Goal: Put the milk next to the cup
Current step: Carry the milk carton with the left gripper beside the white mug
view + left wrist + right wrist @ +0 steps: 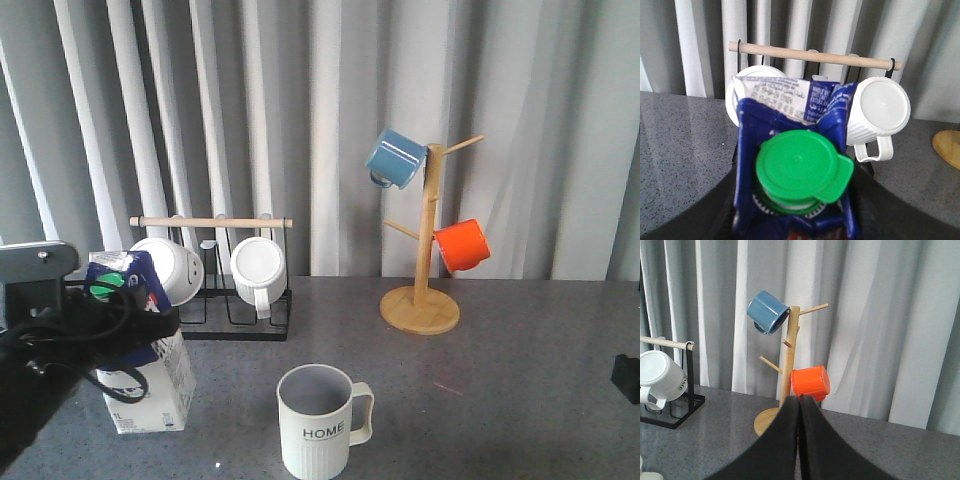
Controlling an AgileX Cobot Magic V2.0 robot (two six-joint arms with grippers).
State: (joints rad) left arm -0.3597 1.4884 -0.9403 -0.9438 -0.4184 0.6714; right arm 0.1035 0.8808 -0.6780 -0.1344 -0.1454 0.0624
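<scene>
From the front, the milk (150, 375) was held above the grey desk (500, 400) at the left, with the left gripper (100, 315) clamped round its upper part. The cup (318, 420) sat apart to its right, handle pointing right. Behind were a black rack (245, 315) with white mugs and a wooden mug tree (425, 240).

From the left wrist, the carton's green cap (800, 170) filled the middle, the jaws gripping the carton's sides.

From the right wrist, the right gripper (799, 440) had its jaws pressed together, empty, facing the mug tree (788, 370).
</scene>
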